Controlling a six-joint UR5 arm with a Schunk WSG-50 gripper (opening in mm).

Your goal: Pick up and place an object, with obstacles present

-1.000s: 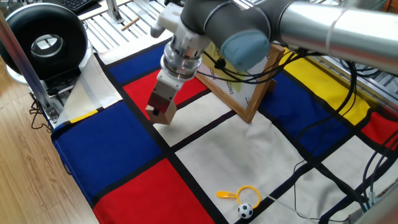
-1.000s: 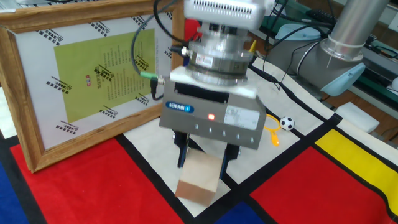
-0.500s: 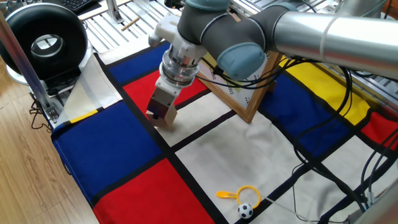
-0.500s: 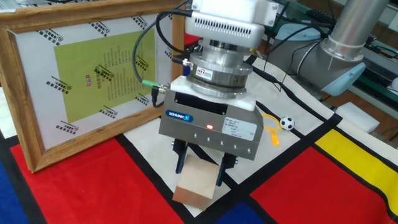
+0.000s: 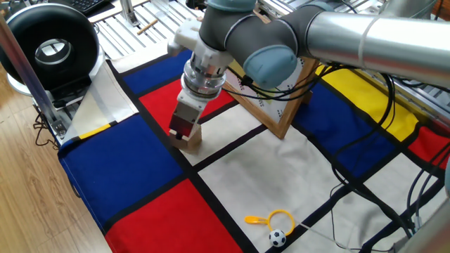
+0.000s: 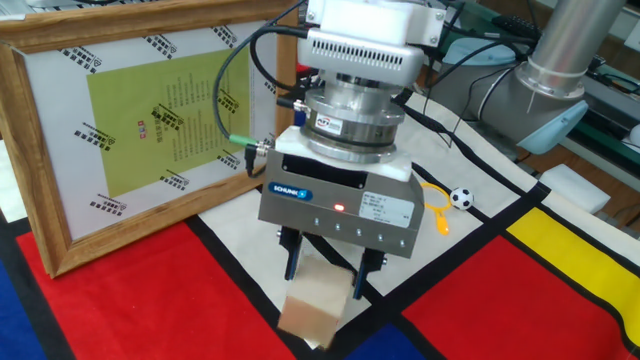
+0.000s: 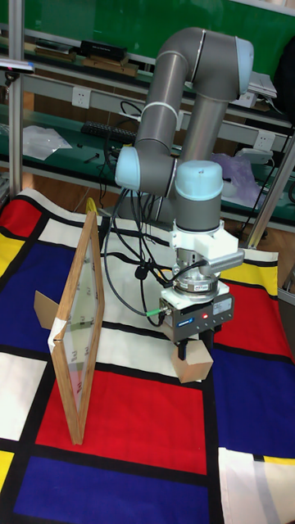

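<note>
The object, a small light-tan wooden cube (image 5: 193,139) (image 6: 310,318) (image 7: 195,368), rests on the checkered cloth at the red and white border. My gripper (image 5: 186,132) (image 6: 325,287) (image 7: 192,352) hangs straight over it, pointing down. Its two dark fingers (image 6: 291,262) are spread open to either side of the cube's top. The obstacle, a large wooden-framed picture (image 6: 150,110) (image 5: 278,105) (image 7: 78,327) with a yellow-green text sheet, stands upright a short way behind and beside the cube.
A yellow ring (image 5: 280,218) and a tiny football (image 5: 278,238) lie near the cloth's front edge. A black round device (image 5: 49,49) sits at the far left corner. Black cables (image 5: 351,197) trail across the cloth on the right.
The gripper has come down with the cube to the cloth. Its fingers now stand a little wider, and the cube sits lower under them than half a second ago.
</note>
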